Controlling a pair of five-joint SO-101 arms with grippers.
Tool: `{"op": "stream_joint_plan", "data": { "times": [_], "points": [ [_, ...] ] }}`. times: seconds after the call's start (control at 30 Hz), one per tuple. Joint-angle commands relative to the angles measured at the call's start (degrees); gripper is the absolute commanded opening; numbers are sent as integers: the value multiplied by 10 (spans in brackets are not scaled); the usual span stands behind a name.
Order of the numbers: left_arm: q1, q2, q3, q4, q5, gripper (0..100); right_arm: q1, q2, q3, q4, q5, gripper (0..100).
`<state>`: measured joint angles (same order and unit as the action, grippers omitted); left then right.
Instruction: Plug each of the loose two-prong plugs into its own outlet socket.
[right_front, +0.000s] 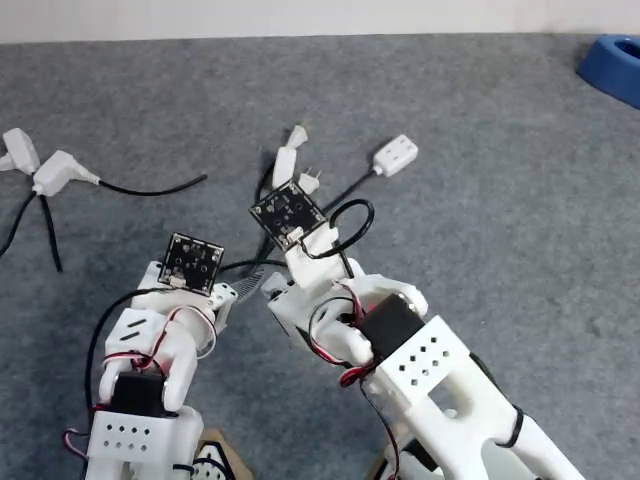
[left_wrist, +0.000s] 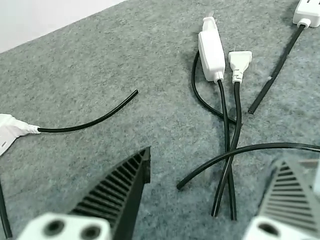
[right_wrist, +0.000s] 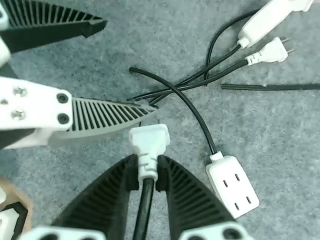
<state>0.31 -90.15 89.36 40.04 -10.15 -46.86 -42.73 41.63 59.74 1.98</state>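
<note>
My right gripper (right_wrist: 147, 162) is shut on a white two-prong plug (right_wrist: 148, 142), whose black cord runs back between the fingers. A white outlet socket (right_wrist: 232, 185) lies face up on the mat close beside it. My left gripper (left_wrist: 210, 200) is open well above the mat, over crossing black cords and holding nothing; its ribbed fingers (right_wrist: 107, 115) sit right next to the held plug. Farther out lie a long white plug (right_front: 285, 162), a small two-prong plug (right_front: 310, 181) and a second outlet socket (right_front: 395, 155).
Two more white plugs (right_front: 20, 150) (right_front: 58, 172) with black cords lie at the far left of the grey mat (right_front: 480, 130). A blue container (right_front: 615, 65) sits at the back right corner. Loose cords (left_wrist: 227, 150) cross ahead of the left gripper.
</note>
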Motion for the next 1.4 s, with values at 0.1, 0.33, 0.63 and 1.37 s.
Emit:
{"op": "stream_joint_plan", "data": {
  "times": [0.1,0.33,0.63,1.37],
  "points": [
    [-45,-6,-9,-15,11,368,33,-3,-43,25,34,6],
    [-143,-6,-8,-62,96,368,104,12,-117,161,140,6],
    [-134,-6,1,-62,94,368,174,264,-388,365,324,6],
    [-135,-6,11,-65,93,368,315,444,-491,411,564,6]
  ]
}}
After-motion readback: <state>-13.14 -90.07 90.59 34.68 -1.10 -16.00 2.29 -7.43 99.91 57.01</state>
